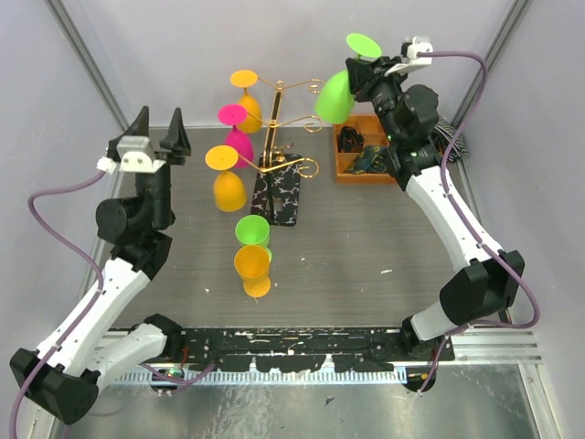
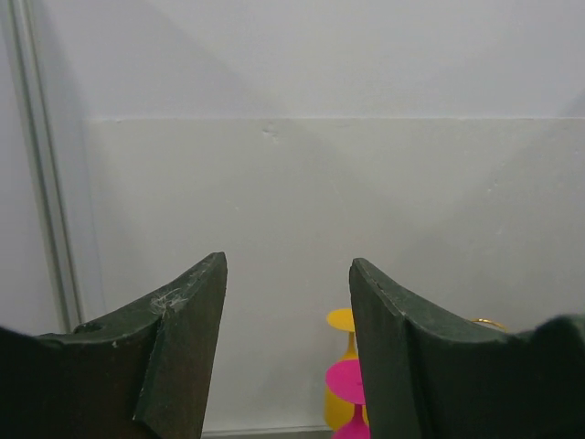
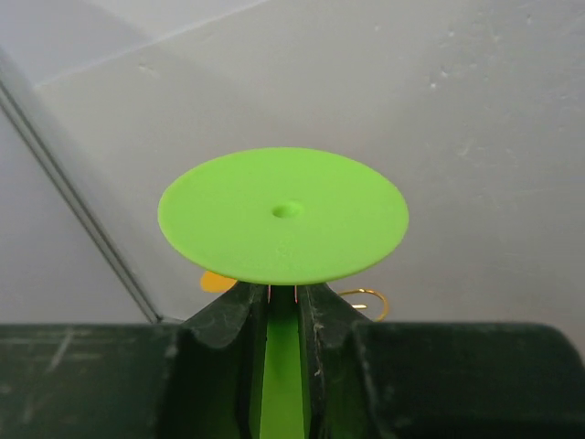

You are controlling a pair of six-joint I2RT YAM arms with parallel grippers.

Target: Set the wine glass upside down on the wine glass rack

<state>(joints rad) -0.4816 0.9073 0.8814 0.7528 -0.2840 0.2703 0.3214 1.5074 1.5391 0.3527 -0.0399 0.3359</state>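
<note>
My right gripper (image 1: 364,75) is shut on the stem of a lime green wine glass (image 1: 335,95), held upside down in the air to the right of the gold wine glass rack (image 1: 277,123). Its round foot (image 3: 282,215) fills the right wrist view above my fingers (image 3: 322,315). The rack stands on a black speckled base (image 1: 279,190) and carries three inverted glasses: two yellow (image 1: 246,99) and one pink. My left gripper (image 1: 157,131) is open and empty, raised at the left; its wrist view shows a yellow glass (image 2: 344,366) and the pink glass (image 2: 347,393).
A green glass (image 1: 253,230) and an orange glass (image 1: 253,269) stand upright in front of the rack base. An orange compartment tray (image 1: 363,151) with dark items sits at the back right, below my right arm. Grey walls close in the back.
</note>
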